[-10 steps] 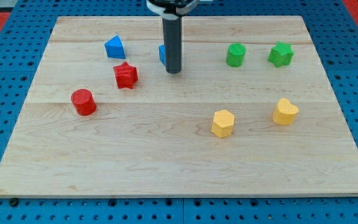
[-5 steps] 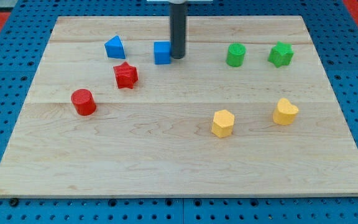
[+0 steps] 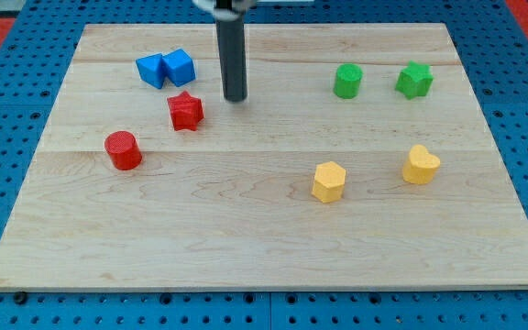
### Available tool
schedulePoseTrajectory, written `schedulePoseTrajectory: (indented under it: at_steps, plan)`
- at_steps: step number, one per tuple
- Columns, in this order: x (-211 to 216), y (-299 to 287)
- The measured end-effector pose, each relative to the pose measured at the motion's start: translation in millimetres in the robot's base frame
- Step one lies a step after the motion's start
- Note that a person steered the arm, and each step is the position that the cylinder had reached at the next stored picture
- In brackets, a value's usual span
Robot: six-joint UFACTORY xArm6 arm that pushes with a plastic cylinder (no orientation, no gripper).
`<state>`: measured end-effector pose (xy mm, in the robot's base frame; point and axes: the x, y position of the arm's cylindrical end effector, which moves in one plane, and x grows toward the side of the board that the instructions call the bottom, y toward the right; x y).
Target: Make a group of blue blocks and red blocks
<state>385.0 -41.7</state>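
Two blue blocks sit touching at the view's upper left: a wedge-like one (image 3: 150, 71) and a cube (image 3: 180, 67) on its right. A red star block (image 3: 185, 111) lies just below them. A red cylinder (image 3: 123, 150) lies further down and to the left. My tip (image 3: 235, 98) is on the board to the right of the blue cube and the red star, apart from both.
A green cylinder (image 3: 347, 82) and a green star block (image 3: 414, 80) sit at the upper right. Two yellow blocks (image 3: 329, 181) (image 3: 421, 165) lie at the lower right. The wooden board (image 3: 264, 247) rests on a blue pegboard.
The blue cube has slid left until it touches the other blue block, which also shifted left. My tip moved left, then came off the cube, a little down the view.
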Motion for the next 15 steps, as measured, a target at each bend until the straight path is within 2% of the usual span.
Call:
schedulePoseTrajectory:
  at_steps: [1, 4, 5, 6, 7, 8, 9, 10, 11, 14, 15]
  plan:
    - [74, -6]
    - [21, -67]
    - [-13, -68]
    - [-16, -67]
    - [72, -26]
    - [147, -26]
    - [163, -104]
    - [148, -147]
    - [104, -150]
    - [15, -119]
    - [8, -116]
